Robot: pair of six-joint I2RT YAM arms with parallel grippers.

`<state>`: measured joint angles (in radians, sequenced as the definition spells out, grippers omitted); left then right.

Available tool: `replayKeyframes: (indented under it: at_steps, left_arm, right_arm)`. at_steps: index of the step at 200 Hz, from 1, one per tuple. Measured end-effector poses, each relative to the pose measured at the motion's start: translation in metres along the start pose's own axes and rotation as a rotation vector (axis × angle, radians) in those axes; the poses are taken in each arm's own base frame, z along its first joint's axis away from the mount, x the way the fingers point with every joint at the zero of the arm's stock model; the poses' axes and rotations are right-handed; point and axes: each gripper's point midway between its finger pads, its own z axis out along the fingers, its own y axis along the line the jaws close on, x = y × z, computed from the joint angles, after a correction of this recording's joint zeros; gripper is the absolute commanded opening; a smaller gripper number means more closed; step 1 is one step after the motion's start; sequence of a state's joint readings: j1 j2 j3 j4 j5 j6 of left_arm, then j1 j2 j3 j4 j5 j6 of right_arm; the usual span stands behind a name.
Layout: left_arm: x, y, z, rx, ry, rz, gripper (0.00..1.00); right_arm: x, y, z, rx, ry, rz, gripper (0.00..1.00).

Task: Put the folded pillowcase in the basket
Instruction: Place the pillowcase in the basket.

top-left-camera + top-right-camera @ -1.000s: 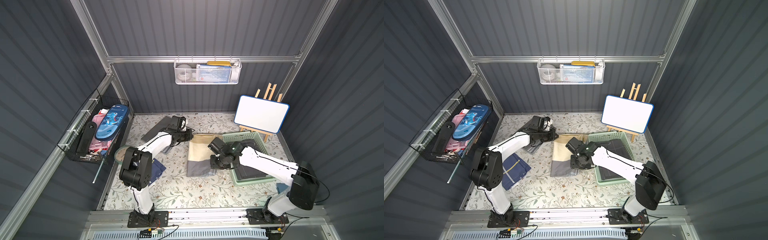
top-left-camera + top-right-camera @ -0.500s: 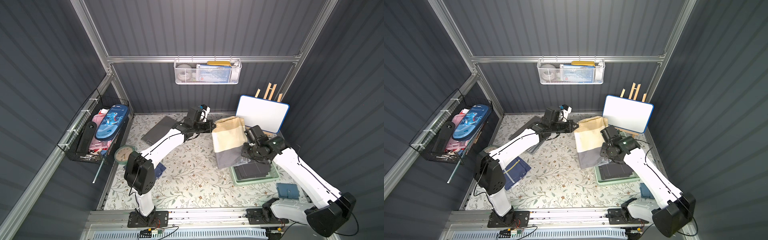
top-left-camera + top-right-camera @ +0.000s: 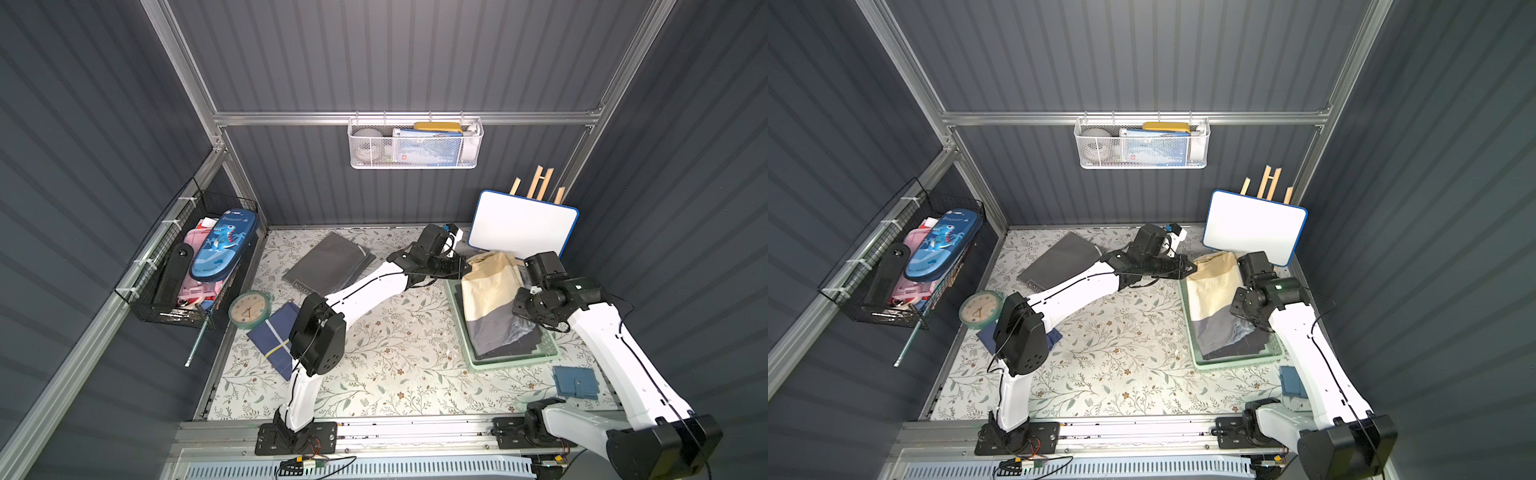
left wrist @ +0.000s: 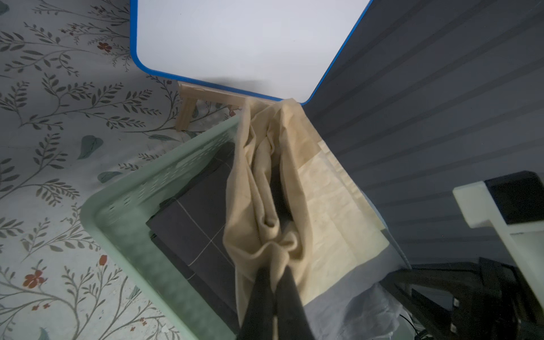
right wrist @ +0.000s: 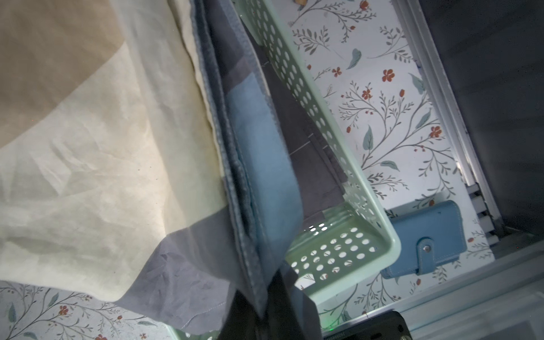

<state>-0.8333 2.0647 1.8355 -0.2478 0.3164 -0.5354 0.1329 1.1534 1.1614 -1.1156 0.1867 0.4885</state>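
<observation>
Pillowcase place: the pillowcase (image 3: 490, 297) is at 3 o'clock over the worktop (image 3: 386, 353). It is held up over the 9 o'clock half of the basket (image 3: 513, 362), above a dark cloth (image 3: 525, 347) inside.
Long axis: runs 12 to 6 in both top views, leaning slightly. The tan end is at 12, just below the whiteboard (image 3: 523, 226), and the grey band is at 6.
Look: folded oblong, tan, then cream, then grey; creased, gathered at the 12 o'clock end.
Left fingers: the left fingers (image 4: 260, 297) are together, clamped on the bunched cream corner at 12.
Right fingers: the right fingers (image 5: 250, 321) are together, pinching the grey-blue edge on the 3 o'clock side.
Left wrist view only: deep lengthwise folds in the cream cloth; thin pale grid lines on the dark cloth; the easel (image 4: 188, 114) foot.
Right wrist view only: stacked layer edges with a blue panel; round holes in the basket wall; a blue wallet (image 5: 426, 238) just beyond the basket's corner.
Top views only: the full length. The tan end hangs from the left fingers.
</observation>
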Motion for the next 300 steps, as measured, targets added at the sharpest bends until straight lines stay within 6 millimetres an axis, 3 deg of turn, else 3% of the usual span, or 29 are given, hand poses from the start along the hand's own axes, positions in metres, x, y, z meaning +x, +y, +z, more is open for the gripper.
replayKeyframes:
  at_steps: [37, 90, 164, 219, 246, 254, 258, 268, 282, 291, 300]
  left_arm:
    - [0.005, 0.010, 0.013, -0.004, 0.010, -0.004, 0.00]
    - [0.022, 0.039, 0.049, -0.037, 0.062, -0.021, 0.00]
    - [0.019, 0.057, 0.047, -0.061, 0.060, -0.041, 0.00]
    - [0.034, 0.072, 0.065, -0.056, 0.098, -0.058, 0.00]
    - [0.043, 0.081, 0.073, -0.065, 0.119, -0.069, 0.00]
    - [0.043, 0.082, 0.074, -0.065, 0.119, -0.069, 0.13]
    - [0.042, 0.083, 0.074, -0.066, 0.117, -0.070, 0.21]
    - [0.039, 0.082, 0.074, -0.064, 0.111, -0.065, 0.28]
    - [0.031, 0.080, 0.073, -0.056, 0.096, -0.059, 0.46]
    - [0.023, 0.077, 0.072, -0.038, 0.084, -0.048, 0.50]
    - [0.015, 0.074, 0.072, -0.020, 0.073, -0.036, 0.53]
  right_arm:
    - [0.003, -0.012, 0.010, 0.029, 0.030, 0.007, 0.00]
    - [0.000, -0.017, 0.025, 0.051, 0.066, 0.013, 0.00]
    - [0.002, -0.019, 0.042, 0.100, 0.116, -0.003, 0.00]
    - [0.005, -0.021, 0.055, 0.140, 0.161, -0.013, 0.00]
    - [0.007, -0.024, 0.063, 0.167, 0.180, -0.016, 0.13]
    - [0.008, -0.025, 0.066, 0.178, 0.187, -0.013, 0.26]
    - [0.008, -0.026, 0.067, 0.185, 0.190, -0.016, 0.29]
    - [0.007, -0.028, 0.071, 0.206, 0.192, -0.014, 0.33]
    - [0.007, -0.031, 0.074, 0.231, 0.195, -0.016, 0.43]
    - [0.006, -0.033, 0.074, 0.242, 0.188, -0.012, 0.51]
    - [0.004, -0.034, 0.073, 0.248, 0.176, -0.004, 0.54]
